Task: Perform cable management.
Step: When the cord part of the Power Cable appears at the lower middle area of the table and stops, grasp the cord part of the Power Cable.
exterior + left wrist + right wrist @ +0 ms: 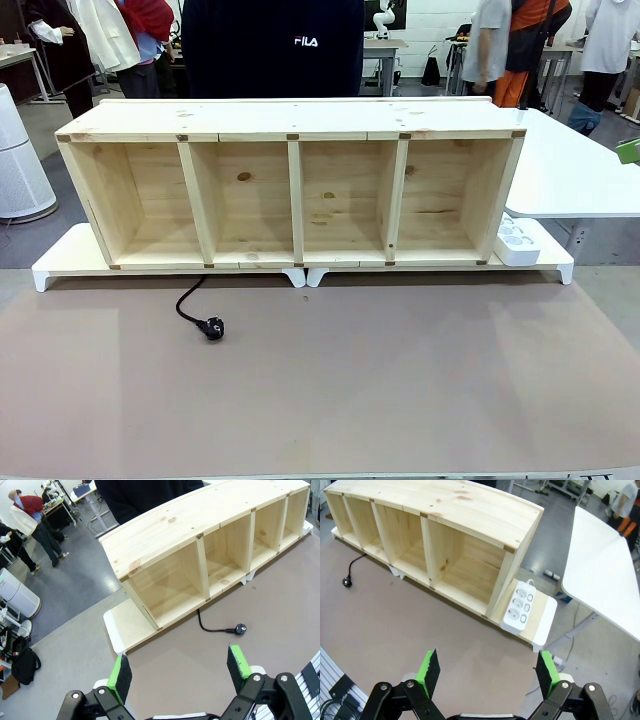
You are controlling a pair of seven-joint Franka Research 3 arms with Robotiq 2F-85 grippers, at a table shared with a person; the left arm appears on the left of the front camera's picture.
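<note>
While the brown tabletop (380, 380) carries a four-bay wooden shelf (300, 133), the left hand (179, 672) and right hand (487, 672) hover with fingers apart; the cable (180, 306) curls out from under the shelf's left part, plug (213, 327) on the tabletop

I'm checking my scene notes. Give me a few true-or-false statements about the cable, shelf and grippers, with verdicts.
1. The cable lies with its plug on the table, in front of the wooden shelf. True.
2. The left gripper is shut on the cable. False: it is open, holding nothing.
3. The wooden shelf has four compartments. True.
4. The plug sits in the power strip. False: the power strip lies at the shelf's right end, apart from the plug.
</note>
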